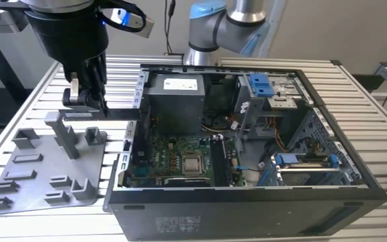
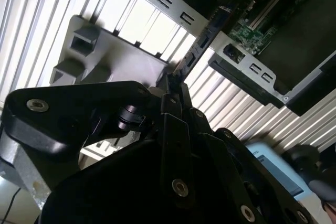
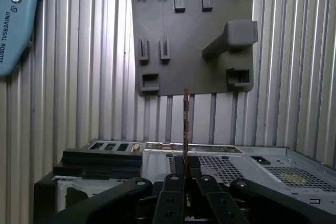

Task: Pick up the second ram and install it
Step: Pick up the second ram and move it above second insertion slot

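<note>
The gripper has its fingers clenched on the second ram near the middle of its length. The ram hangs in the air just outside the computer case, beside the wall on the exterior view's left, with one end pointing at that wall. In the first wrist view the strip is edge-on, a thin line running straight out from between the fingers. In the second wrist view its flat face shows, and its far end reaches the rim of the case. The grey tray lies on the slatted surface on the side of the gripper away from the case. The memory slots on the motherboard sit well inside the case, apart from the strip. The ram looks light, and stiff along its length, but it is thin enough that sideways levering would likely flex or crack it. Its chips and contact edge are probably fragile. Held near its middle, it sticks out to both sides of the fingers, so a knock of one end against the case wall could twist it in the grip, and the smooth faces may slip. The soundest hold seems to be across the flat faces near the middle of its length, leaving the contact edge bare.
</note>
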`<state>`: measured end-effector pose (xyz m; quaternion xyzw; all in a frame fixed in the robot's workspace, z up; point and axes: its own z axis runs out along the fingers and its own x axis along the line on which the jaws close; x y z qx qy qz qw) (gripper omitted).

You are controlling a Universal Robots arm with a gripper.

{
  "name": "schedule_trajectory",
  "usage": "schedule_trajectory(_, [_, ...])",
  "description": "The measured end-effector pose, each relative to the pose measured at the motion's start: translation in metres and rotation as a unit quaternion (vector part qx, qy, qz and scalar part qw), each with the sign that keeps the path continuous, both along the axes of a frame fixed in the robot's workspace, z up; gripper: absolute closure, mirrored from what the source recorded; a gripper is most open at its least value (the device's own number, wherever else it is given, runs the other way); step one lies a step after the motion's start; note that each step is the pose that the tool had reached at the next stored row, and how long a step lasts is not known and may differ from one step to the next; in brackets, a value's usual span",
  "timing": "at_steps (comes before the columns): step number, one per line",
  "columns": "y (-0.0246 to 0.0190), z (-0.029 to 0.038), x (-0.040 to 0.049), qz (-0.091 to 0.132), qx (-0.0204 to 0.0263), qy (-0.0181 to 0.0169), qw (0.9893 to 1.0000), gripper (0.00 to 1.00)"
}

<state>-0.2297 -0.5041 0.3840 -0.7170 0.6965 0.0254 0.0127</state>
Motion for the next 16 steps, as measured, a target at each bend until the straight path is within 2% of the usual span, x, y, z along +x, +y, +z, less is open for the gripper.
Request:
schedule_trajectory(7, [0.0022, 0.0001, 0.0172, 0.0, -0.0001, 0.0001, 1.0, 0.86])
schedule_trajectory(16, [0.0063, 0.0, 0.0495, 0.0, 0.0, 0.0, 1.0, 0.86])
